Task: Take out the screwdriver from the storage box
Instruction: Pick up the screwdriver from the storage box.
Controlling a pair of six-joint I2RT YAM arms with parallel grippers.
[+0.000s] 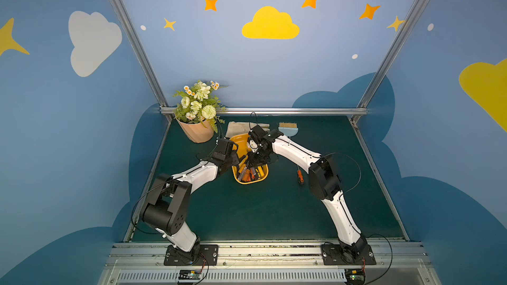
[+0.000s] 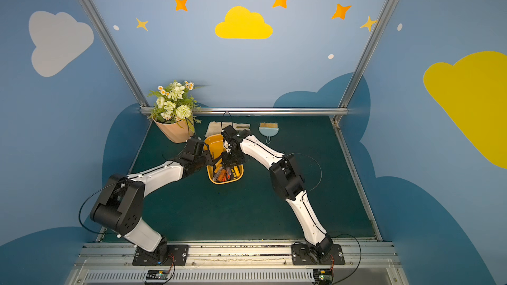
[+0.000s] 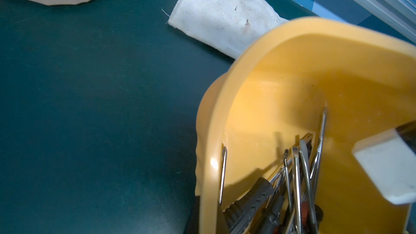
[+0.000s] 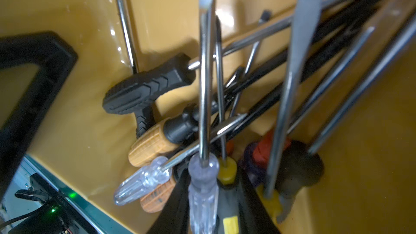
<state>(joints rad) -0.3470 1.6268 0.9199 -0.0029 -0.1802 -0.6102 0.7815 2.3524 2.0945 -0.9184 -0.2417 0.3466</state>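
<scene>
While the left gripper sits pressed together on the left wall of the storage box, the right gripper reaches down into the box's near half. The box is mid-mat, with its long axis running near to far, and it shows in both top views.

The pile of screwdrivers is bunched at the near end, handles near and shafts fanning toward the far end. In the right wrist view, the right gripper has its black fingers on either side of the clear-handled screwdriver. That tool's long axis runs near to far and rises steeply, with the handle down at the fingers and the flat blade at the far, upper end. The jaws stand partly closed around the handle, but I cannot tell whether they actually pinch it, since a yellow-capped handle crowds the gap.

One orange-and-black screwdriver lies on the mat right of the box, beside the right arm. Its long axis runs near to far and its handle is at the near end.

Along the far side are a flower pot far left, a glove touching or just behind the box's far end, and a brush to the right.
</scene>
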